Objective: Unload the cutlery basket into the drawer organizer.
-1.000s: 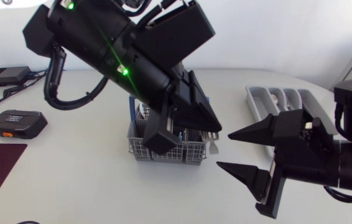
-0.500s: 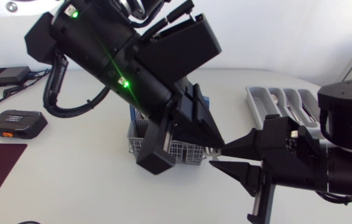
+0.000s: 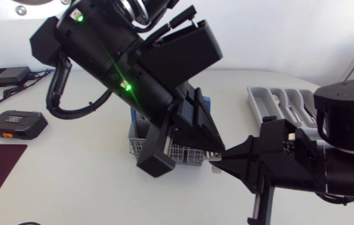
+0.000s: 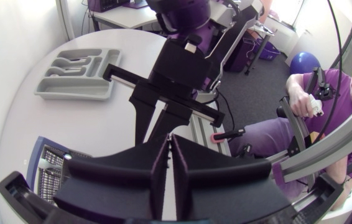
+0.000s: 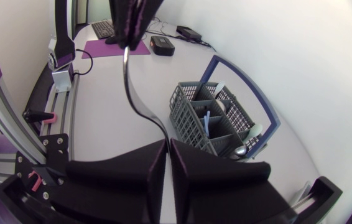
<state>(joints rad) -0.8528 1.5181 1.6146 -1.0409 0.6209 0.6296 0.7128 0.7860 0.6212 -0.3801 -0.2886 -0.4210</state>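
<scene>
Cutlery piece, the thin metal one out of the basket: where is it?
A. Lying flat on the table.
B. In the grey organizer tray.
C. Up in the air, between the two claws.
C: in the right wrist view the cutlery piece hangs from the left claw, its lower end pinched in the right claw.

The left claw [image 4: 168, 140] has its fingers drawn nearly together, only a thin slit between them. Its tips meet the right claw [image 4: 154, 127] just ahead. Beside it sits the cutlery basket [image 4: 53, 171]; the grey drawer organizer [image 4: 70, 93] lies farther off on the white tabletop [image 4: 70, 127].
</scene>
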